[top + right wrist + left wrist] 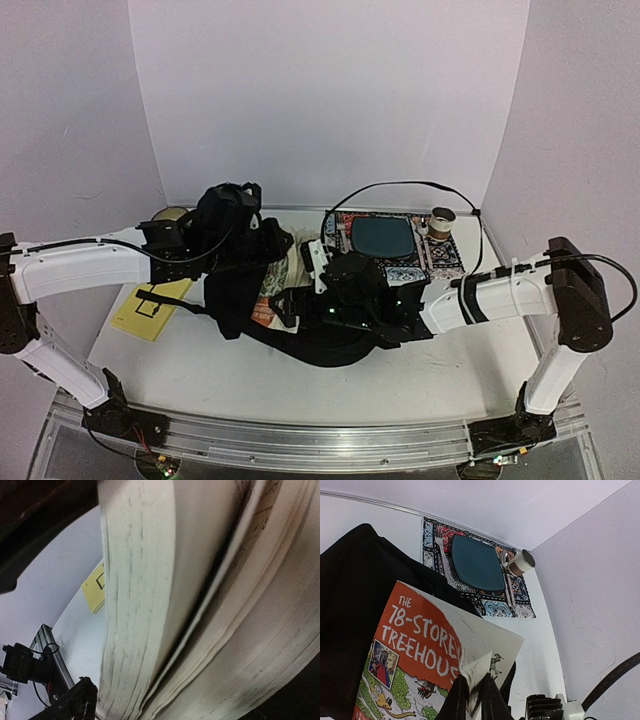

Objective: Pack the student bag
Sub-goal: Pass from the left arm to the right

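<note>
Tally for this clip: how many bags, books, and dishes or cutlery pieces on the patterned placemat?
Bags: 1, soft black fabric backpack
Books: 2, orange Treehouse paperback, flat yellow notebook
Plates: 1, dark teal plate
Cups: 1, small pale mug
Cutlery: 2, pale pieces flanking the plate
Total: 7

Soft, even light overhead; the student bag (235, 300) swallows detail, and the book (145, 580) against my right wrist camera blurs.
</note>
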`<state>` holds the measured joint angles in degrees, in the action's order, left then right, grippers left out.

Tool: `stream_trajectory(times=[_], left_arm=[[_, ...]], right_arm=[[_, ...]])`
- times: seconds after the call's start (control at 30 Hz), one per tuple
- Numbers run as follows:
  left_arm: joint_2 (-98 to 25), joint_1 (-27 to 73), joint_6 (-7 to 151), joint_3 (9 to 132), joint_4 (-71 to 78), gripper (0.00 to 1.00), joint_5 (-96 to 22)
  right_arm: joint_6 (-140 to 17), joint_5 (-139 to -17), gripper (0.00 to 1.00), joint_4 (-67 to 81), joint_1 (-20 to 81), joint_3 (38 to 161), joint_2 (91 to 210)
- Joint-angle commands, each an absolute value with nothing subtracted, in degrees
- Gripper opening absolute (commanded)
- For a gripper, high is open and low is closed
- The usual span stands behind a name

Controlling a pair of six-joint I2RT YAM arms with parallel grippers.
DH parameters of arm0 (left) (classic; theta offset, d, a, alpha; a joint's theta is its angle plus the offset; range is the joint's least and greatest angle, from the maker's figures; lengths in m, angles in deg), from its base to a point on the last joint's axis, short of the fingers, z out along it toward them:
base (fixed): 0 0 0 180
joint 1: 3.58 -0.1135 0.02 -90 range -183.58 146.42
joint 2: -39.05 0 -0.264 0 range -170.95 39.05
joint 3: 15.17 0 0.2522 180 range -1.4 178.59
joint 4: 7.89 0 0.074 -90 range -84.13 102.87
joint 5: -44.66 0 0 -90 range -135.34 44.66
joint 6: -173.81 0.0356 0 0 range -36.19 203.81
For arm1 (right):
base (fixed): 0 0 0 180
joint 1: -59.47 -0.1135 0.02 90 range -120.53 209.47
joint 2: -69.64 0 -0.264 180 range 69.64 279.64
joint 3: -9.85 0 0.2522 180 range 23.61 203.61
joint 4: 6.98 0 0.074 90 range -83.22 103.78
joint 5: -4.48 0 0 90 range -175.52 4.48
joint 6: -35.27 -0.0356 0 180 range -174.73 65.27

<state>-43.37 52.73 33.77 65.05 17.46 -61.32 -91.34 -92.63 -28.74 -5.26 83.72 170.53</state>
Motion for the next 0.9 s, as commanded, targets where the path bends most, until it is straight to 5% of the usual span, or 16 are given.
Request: stream_trajectory(times=[0.0,0.47,0.6,0.87], left_arm=[[-44.85,53.37,32.44,68.07,9.32,0.05,-62.28],[-42.23,52.55,38.88,67.92,10.01,0.76,-59.12],[-39.03,48.86,39.56,64.97,10.78,0.86,-55.30],[-34.70,42.80,43.85,60.47,11.23,0.92,-44.78]], right_arm=[[-95.68,-96.69,0.74,-27.94,-5.39,85.86,170.87],[-100.07,-93.13,0.02,-27.51,-3.83,83.79,168.60],[-99.91,-89.56,0.00,-27.96,-2.10,81.94,165.53],[-97.20,-77.35,0.00,-28.80,3.47,78.87,158.00]])
